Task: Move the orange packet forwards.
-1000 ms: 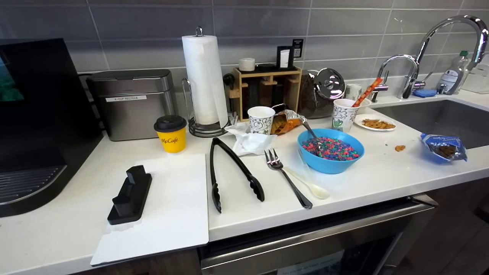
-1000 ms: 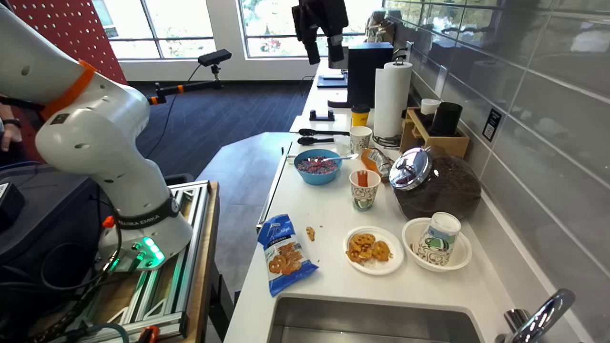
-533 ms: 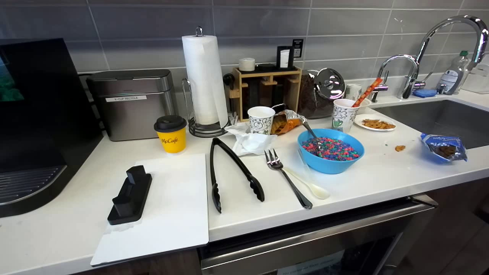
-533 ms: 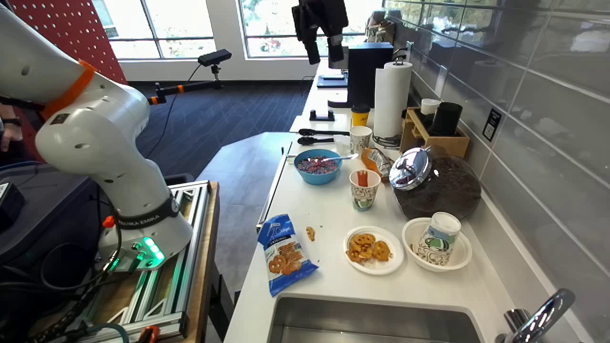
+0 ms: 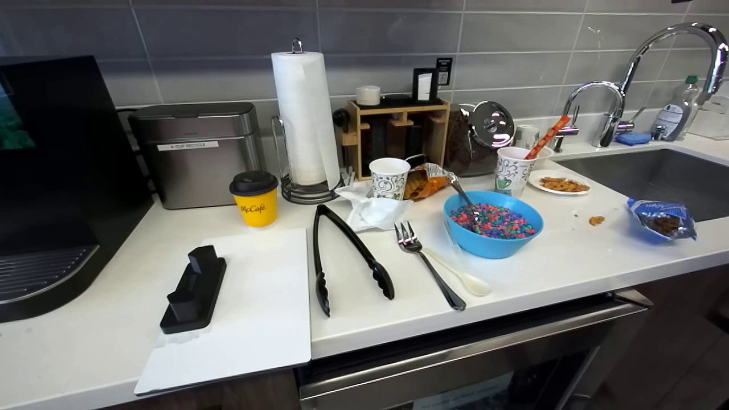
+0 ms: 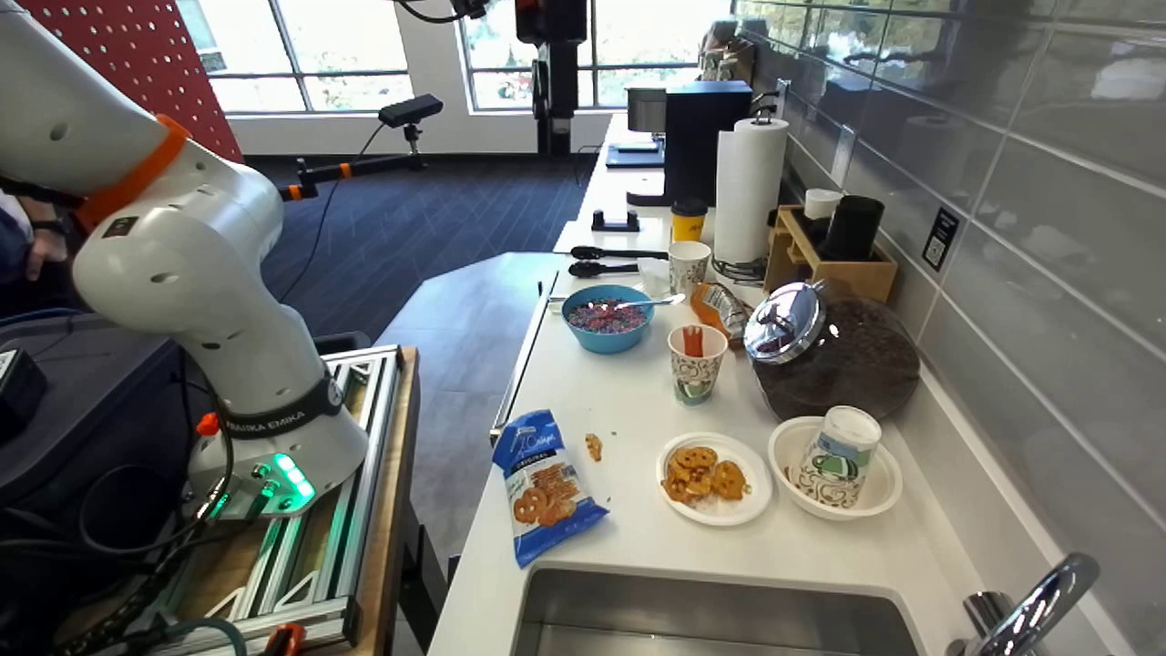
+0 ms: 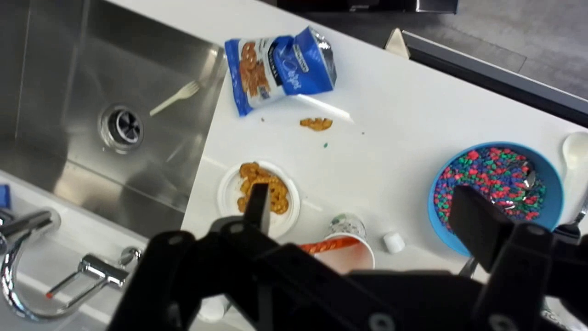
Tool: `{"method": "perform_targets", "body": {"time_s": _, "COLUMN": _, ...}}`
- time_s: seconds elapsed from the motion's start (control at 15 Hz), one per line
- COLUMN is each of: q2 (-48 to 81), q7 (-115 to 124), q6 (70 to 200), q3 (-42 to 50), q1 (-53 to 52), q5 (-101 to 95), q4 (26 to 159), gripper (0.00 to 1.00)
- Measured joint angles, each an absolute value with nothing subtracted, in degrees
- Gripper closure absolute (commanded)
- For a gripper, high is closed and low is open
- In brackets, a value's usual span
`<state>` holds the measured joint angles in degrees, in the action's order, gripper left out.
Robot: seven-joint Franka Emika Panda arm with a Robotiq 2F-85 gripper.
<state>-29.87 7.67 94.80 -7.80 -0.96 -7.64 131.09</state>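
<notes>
One orange packet [image 6: 721, 310], one blue packet [image 6: 547, 487] and one plate [image 6: 717, 512] share the desk [image 6: 601, 387]; one empty pincer [image 7: 360, 202] gapes wide.

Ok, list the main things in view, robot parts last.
Orange packet: one, orange, near rack
Blue bowl: one, blue, on counter
Blue packet: one, blue, by sink
Patterned cups: three, white, one inside white bowl
White bowl: one, white, near jar
Plate: one, white, near sink, holding pretzels
Lidded cup: one, yellow, near paper roll
Tongs: one, black, near board
Metal fork: one, silver, beside tongs
Pale spoon: one, cream, beside metal fork
Board: one, white, partly under black holder
Paper roll: one, white, by bin
Bin: one, grey, beside black machine
Rack: one, brown, near paper roll
Jar: one, dark, beside rack
Faucets: two, chrome, behind sink
Robot arm: one, white, beside counter
Gripper: one, black, open, above counter
</notes>
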Motion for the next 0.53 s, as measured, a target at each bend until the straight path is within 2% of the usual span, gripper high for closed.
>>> {"method": "perform_targets", "body": {"time_s": 0.33, "q2": -30.39, "q7": 19.58, "q6": 92.13, "q3": -8.15, "q1": -1.06, "q5": 0.94, "q4": 133.59, "gripper": 0.00}}
{"method": "perform_targets", "body": {"time_s": 0.53, "q2": -30.44, "q7": 27.19, "q6": 96.29, "q3": -11.05, "q1": -2.81, "q5": 10.73, "q4": 135.16, "gripper": 0.00}}
